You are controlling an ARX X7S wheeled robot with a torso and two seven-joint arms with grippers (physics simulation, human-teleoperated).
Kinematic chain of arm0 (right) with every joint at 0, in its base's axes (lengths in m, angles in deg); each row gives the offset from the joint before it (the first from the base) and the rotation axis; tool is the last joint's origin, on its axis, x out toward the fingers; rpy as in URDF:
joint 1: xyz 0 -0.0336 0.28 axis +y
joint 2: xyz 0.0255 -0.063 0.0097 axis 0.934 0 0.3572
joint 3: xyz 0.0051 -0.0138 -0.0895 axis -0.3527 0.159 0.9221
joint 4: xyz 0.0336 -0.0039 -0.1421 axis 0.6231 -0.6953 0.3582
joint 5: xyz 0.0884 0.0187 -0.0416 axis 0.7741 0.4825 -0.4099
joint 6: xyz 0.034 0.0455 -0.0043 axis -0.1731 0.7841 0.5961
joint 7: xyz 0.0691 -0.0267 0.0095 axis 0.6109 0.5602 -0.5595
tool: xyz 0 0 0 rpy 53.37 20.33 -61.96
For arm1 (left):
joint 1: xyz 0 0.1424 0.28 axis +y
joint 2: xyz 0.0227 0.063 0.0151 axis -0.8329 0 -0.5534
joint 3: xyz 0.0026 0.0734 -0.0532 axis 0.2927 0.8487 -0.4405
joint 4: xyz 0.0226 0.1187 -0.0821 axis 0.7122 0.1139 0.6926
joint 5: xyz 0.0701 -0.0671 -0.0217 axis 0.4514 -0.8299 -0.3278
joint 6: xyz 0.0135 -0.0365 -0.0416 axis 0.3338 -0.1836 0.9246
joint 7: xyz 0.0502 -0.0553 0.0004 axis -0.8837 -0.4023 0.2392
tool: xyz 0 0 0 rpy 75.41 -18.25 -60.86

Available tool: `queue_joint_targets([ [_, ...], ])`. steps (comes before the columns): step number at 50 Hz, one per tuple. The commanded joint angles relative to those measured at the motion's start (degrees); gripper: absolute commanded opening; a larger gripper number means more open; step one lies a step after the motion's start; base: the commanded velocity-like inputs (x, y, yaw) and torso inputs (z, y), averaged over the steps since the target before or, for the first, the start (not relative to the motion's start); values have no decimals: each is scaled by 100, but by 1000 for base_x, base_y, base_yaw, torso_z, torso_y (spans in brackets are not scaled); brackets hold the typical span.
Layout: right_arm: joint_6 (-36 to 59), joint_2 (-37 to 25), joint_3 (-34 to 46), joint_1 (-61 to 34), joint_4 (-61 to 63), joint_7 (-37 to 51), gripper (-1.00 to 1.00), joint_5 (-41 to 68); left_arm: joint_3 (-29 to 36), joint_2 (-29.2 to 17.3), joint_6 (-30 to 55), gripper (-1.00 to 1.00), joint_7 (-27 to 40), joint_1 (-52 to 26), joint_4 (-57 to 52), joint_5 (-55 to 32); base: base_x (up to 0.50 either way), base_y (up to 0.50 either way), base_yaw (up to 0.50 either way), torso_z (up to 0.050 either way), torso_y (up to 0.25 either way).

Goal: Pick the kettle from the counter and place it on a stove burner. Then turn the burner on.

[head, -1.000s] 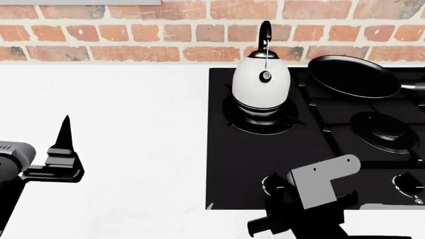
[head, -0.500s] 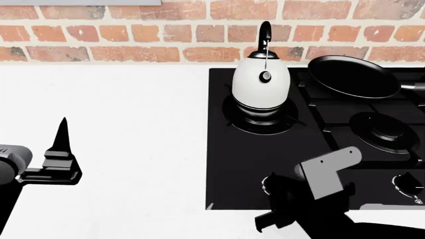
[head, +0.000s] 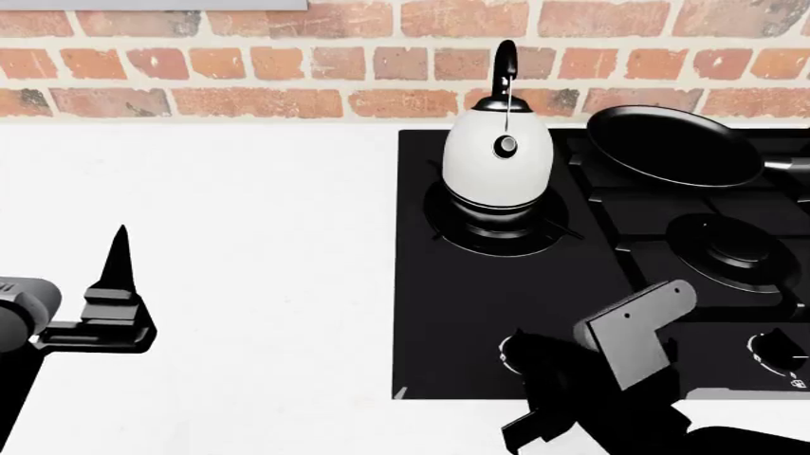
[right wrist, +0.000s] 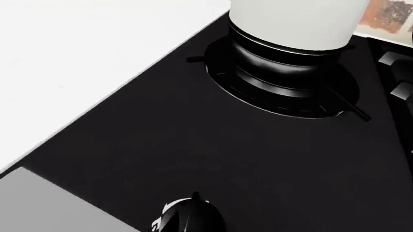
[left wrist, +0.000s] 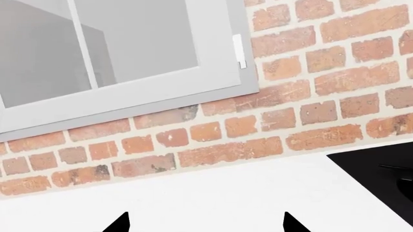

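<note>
Since a second ago the right arm has sunk toward the bottom edge of the head view and turned, so its grey bracket now tilts up toward 1 o'clock; the left arm has slipped a little further out toward 9 o'clock.

The right gripper sits low over the front edge of the black hob, with a round control knob just beside it; its jaws are lost against the dark glass, so whether they stand wide or narrow cannot be told. The left gripper hangs over the counter at 9 o'clock, well apart from the hob. One finger points up toward 12 o'clock, and in the left wrist view two fingertips stand widely spread with nothing between them.

The kettle stands upright on the stove burner, toward 1 o'clock from the view's centre. A frying pan lies at its 3 o'clock, near it. Behind runs a brick wall.
</note>
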Motion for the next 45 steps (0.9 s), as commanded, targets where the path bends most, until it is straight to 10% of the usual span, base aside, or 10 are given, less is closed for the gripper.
queue_joint_targets([
  [1, -273, -272, -19, 175, -419, -310, -100, -696, 4, 35, -23, 100, -7, 24, 12, 24, 0, -3, -3, 0, 0],
  [45, -784, -329, 107, 422, -603, -920, -100, -1543, 52, 94, -55, 100, -30, 64, 27, 96, 3, -1, 0, 0, 0],
])
